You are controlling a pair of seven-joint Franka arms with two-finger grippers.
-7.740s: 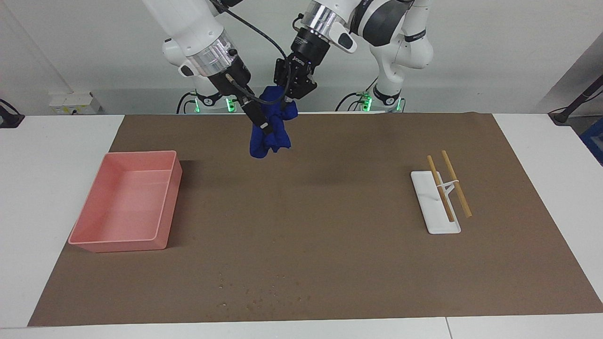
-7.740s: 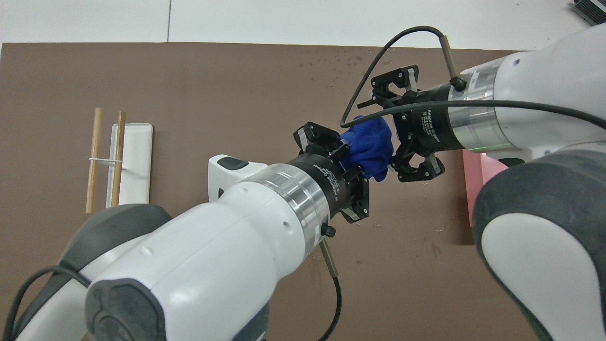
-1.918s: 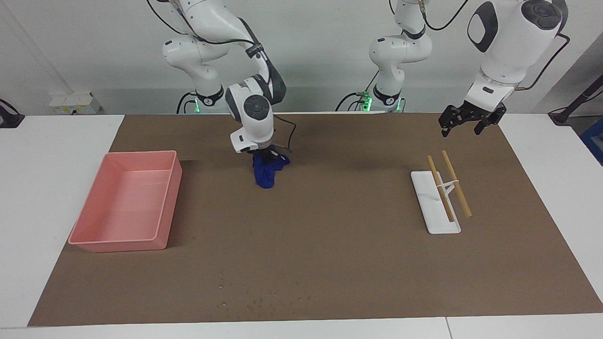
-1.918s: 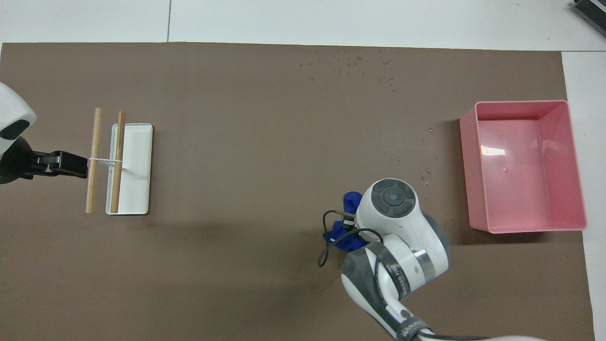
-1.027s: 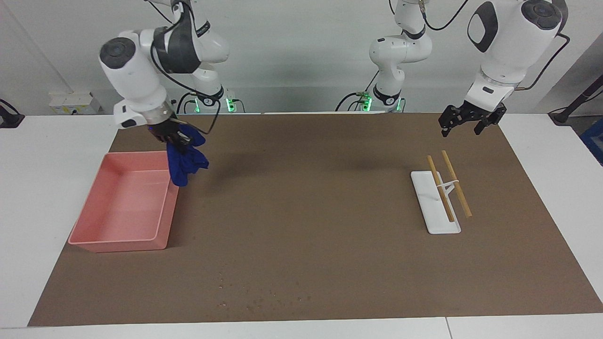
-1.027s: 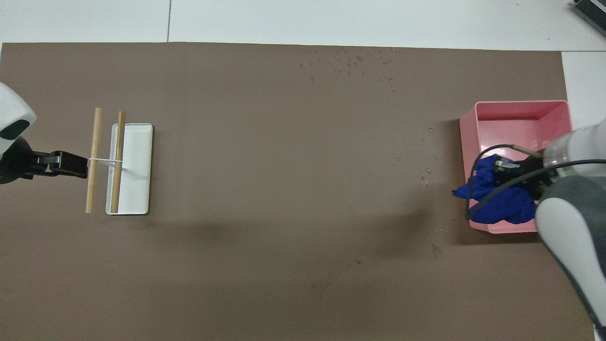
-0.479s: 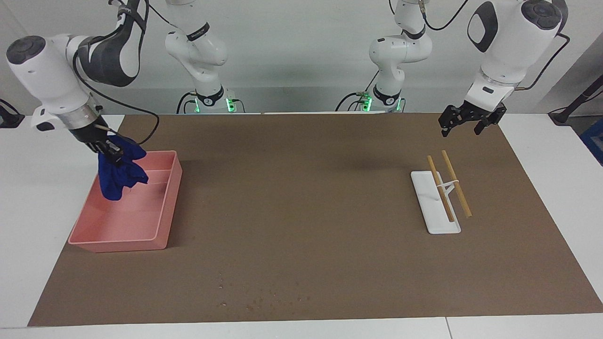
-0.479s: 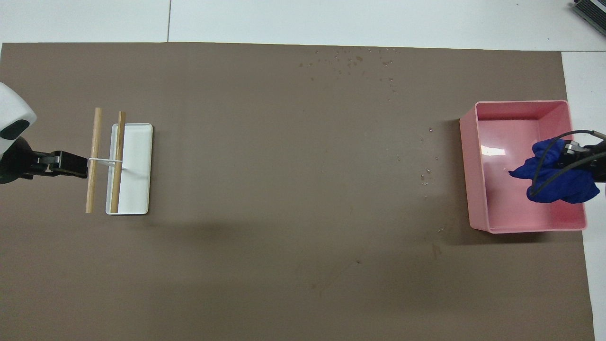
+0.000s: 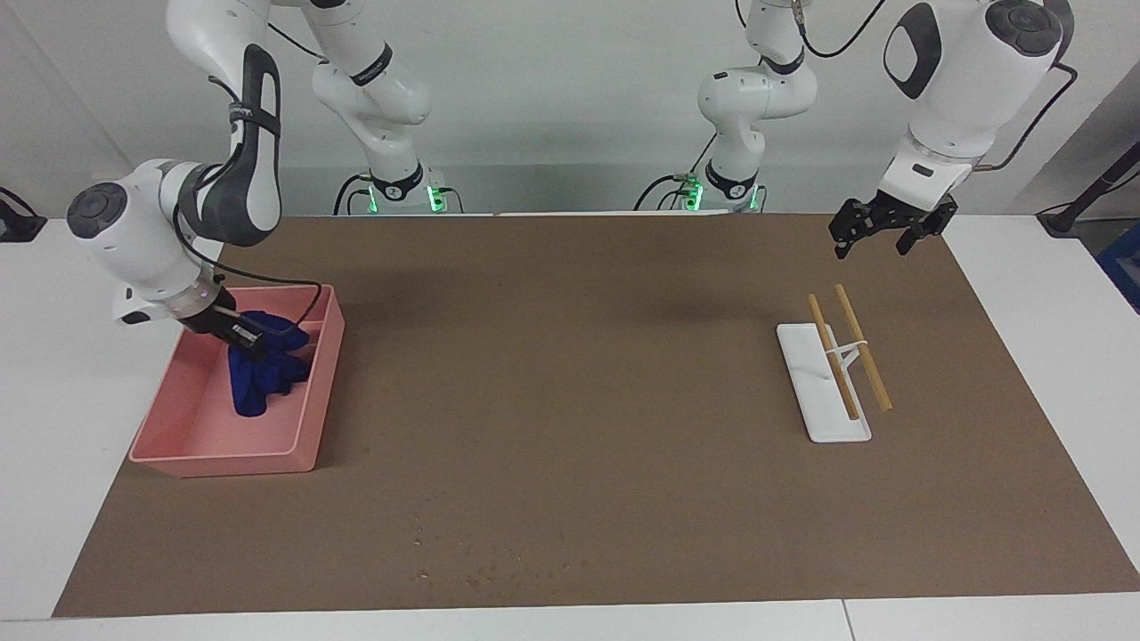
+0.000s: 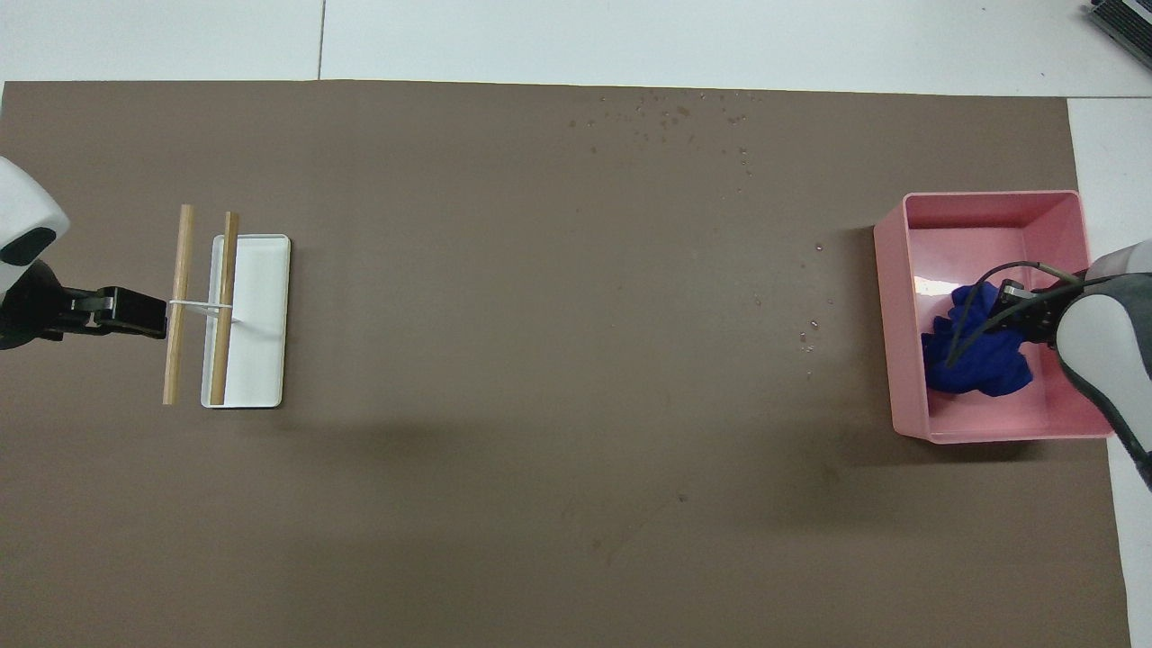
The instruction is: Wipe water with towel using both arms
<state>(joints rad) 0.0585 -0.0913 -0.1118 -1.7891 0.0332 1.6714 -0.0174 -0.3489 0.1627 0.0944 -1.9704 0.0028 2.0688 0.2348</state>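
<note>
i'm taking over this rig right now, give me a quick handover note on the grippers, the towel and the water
Right gripper: down inside the pink bin, at the blue towel; I cannot tell whether it has let go.
Left gripper: open, empty, waiting in the air near the white tray with two wooden sticks.
Towel: bunched up in the bin, at the right arm's end of the table.
Water: droplets are scattered on the brown mat at the edge farthest from the robots; a few more lie near the bin.
Done: towel put in the bin.
Left: that water is not wiped.
</note>
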